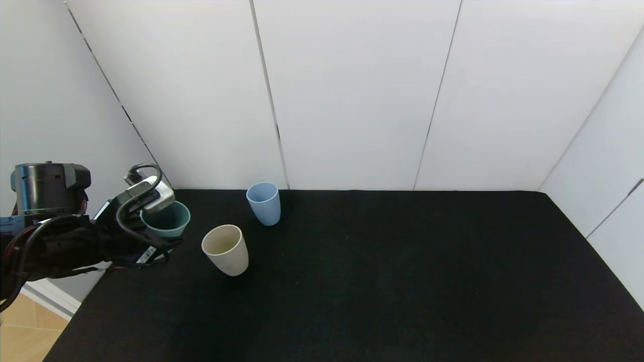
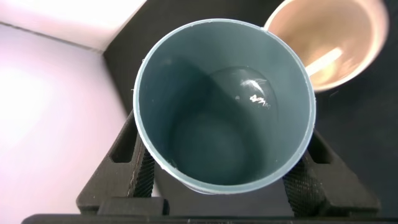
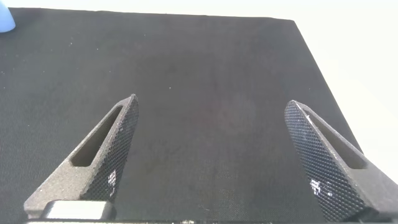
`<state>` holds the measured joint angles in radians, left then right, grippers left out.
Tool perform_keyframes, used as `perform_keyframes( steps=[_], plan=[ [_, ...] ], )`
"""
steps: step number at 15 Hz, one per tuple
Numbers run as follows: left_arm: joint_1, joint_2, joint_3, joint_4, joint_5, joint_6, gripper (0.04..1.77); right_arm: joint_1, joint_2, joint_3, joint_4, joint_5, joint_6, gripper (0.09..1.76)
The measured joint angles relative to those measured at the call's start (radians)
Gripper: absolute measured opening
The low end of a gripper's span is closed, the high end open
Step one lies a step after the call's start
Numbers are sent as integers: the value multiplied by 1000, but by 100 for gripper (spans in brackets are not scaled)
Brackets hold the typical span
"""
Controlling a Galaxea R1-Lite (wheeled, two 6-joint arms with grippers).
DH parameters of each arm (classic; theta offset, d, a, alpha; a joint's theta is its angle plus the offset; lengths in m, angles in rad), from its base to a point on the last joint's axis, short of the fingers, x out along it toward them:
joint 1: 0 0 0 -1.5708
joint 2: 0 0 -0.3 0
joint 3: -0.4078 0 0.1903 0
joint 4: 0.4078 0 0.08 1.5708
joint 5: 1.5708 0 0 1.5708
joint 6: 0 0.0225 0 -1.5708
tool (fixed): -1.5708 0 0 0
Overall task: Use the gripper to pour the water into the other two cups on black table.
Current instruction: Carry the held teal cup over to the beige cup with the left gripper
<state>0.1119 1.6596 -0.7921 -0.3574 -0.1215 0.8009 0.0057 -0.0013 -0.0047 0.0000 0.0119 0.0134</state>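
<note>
My left gripper (image 1: 160, 236) is shut on a pale teal cup (image 1: 165, 219) with a dark teal inside, held upright at the black table's (image 1: 377, 281) far left. In the left wrist view the teal cup (image 2: 225, 102) fills the frame between the jaws, with a little water at its bottom. The beige cup (image 1: 226, 249) stands upright just to its right, and its rim also shows in the left wrist view (image 2: 329, 37). The light blue cup (image 1: 264, 202) stands upright behind the beige one, near the wall. My right gripper (image 3: 211, 155) is open and empty over bare black cloth.
White wall panels (image 1: 352, 90) close the table at the back, left and right. The table's left edge drops to a wooden floor (image 1: 25, 327). A corner of the light blue cup (image 3: 6, 18) shows in the right wrist view.
</note>
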Motion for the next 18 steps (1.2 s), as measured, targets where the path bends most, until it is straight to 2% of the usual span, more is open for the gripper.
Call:
perform_keyframes(
  steps=[5,12,18],
  plan=[
    [-13,19,-5,1,61,109,115,0,0,0,0,0,0,171],
    [-79,29,-7,-10,171,191,115,0,0,0,0,0,0,171],
    [-108,47,-28,-11,234,284,115,0,0,0,0,0,0,171]
  ],
)
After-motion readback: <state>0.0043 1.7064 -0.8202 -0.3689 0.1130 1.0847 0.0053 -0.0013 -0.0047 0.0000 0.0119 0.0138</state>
